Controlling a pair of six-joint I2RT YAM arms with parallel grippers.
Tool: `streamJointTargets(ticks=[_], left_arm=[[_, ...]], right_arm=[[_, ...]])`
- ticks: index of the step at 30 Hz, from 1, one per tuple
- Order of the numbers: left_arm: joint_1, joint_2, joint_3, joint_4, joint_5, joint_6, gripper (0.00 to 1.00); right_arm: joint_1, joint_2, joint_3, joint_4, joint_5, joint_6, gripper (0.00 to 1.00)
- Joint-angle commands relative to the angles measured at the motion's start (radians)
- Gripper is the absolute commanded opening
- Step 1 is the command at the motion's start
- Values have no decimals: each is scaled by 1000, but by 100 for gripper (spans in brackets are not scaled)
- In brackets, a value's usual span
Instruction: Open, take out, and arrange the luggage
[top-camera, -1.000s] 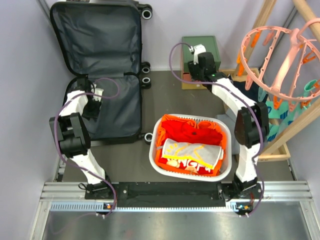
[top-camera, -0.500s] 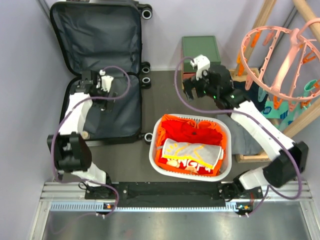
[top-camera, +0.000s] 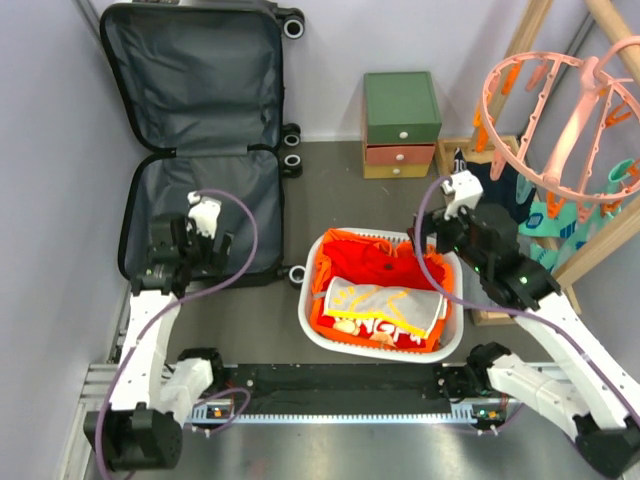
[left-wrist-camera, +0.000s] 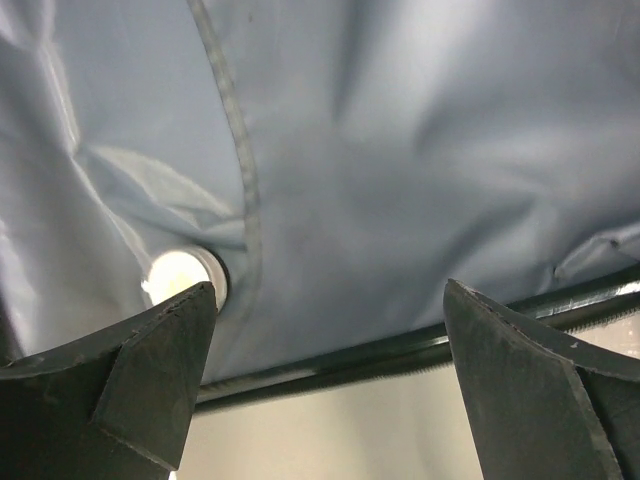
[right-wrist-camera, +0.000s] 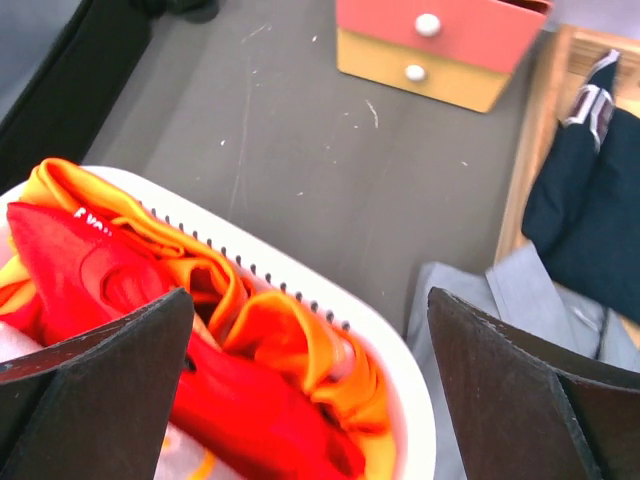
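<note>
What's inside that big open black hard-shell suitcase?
Dark grey fabric lining shows in both halves of the ribbed black hard-shell suitcase, with a small white round object in the near half; no clothes are visible. The open left gripper and its arm cover part of the near half, and anything beneath the lining is hidden.

No text reads clearly (print on the shirt (top-camera: 388, 303) is blurred).

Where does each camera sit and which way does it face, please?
Top external: above, behind both arms, which show, looking down on luggage, basket, drawer box.
Left wrist: on the left arm, facing the luggage lining; open left gripper shows.
Right wrist: on the right arm, looking down at the basket; open right gripper shows.
Shared: top and right wrist both see basket and drawer box.
</note>
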Motion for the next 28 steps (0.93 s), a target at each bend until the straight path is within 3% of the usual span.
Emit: streamJointTargets(ticks=[1,8,28], left_arm=[[3,-134,-122,121,-45,-65,99],[4,-200,-181,181,-126,-133,99],[10,-223,-212,188,-118,-122,99]], right_arm=[[0,-116,-76,48,50,69,99],[-2,-139,-102,-22,108,133,99],[0,-155,-110,-21,186,149,99]])
